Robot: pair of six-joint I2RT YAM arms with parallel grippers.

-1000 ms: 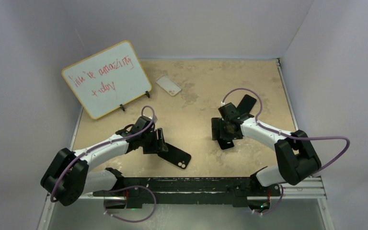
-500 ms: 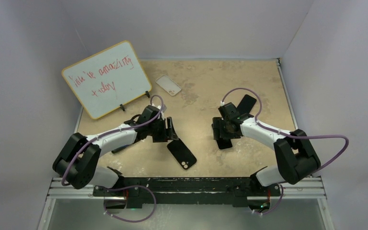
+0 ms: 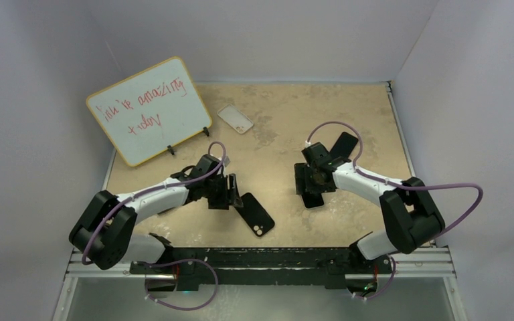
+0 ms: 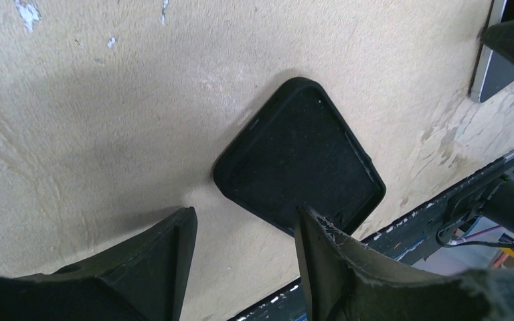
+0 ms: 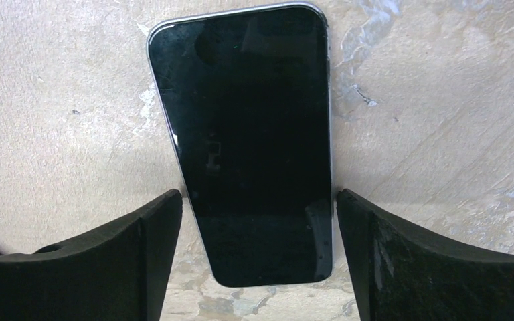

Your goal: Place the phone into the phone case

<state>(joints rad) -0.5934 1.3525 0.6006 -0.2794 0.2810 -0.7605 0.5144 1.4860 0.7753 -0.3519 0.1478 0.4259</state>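
Right hand (image 5: 258, 197) wide apart astride the phone (image 5: 241, 134), left hand (image 4: 244, 214) apart over the phone case (image 4: 294, 154)

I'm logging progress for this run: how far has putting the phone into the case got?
Done: nothing is fitted; the black phone case lies empty on the table, apart from the phone. In hand: the right hand straddles the phone, fingers open either side; the left hand hovers open at the case's edge. Left: grasp the phone, carry it over, press it in.
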